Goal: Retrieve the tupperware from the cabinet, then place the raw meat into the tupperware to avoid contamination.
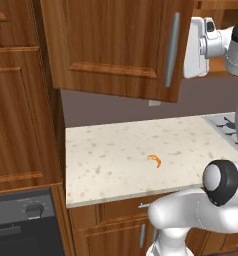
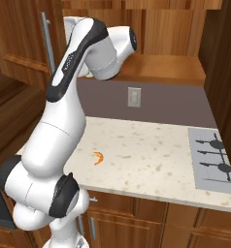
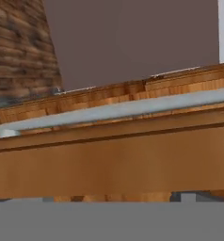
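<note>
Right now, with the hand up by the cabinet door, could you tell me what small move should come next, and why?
Probably push the door further open from the inside with the hand. The cabinet door is only ajar, the handle runs right across the hand view, and the raw meat waits on the counter.

counter: speckled beige top [image 1: 116, 155], running left to right under the wall
stove: grey cooktop with black grates [image 2: 214, 162], right end of the counter
outlet: pale plate [image 2: 133, 97] on the far wall
oven: black front with a knob [image 1: 21, 225], near left, below counter level
drawer fronts: small wood fronts [image 2: 117, 203], short silver handles, under the counter
</note>
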